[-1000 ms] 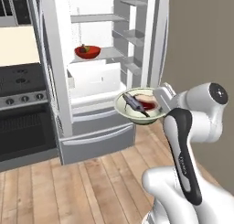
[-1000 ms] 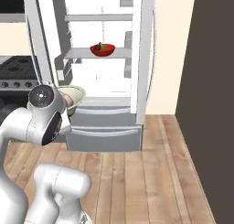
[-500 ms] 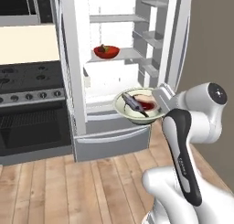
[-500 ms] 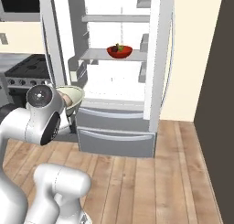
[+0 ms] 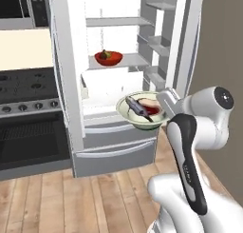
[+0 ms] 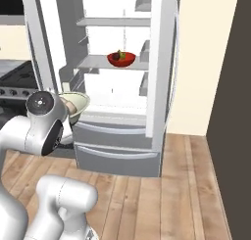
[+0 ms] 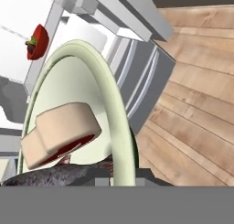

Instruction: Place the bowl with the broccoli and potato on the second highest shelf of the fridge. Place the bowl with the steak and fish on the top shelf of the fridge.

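Red bowl [image 5: 108, 57]; pale green bowl [image 5: 140, 111]; white fridge [image 5: 66, 99].

Gripper [image 5: 163, 100] fingertips hidden behind pale bowl [image 5: 141, 111].

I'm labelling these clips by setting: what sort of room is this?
A home kitchen, rendered: an open fridge with a red bowl shelved, a stove beside it, wood flooring.

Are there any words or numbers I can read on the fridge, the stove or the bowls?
None: no words or numbers show on the fridge, the stove, the red bowl or the held bowl.
The stove knobs have no readable marks.
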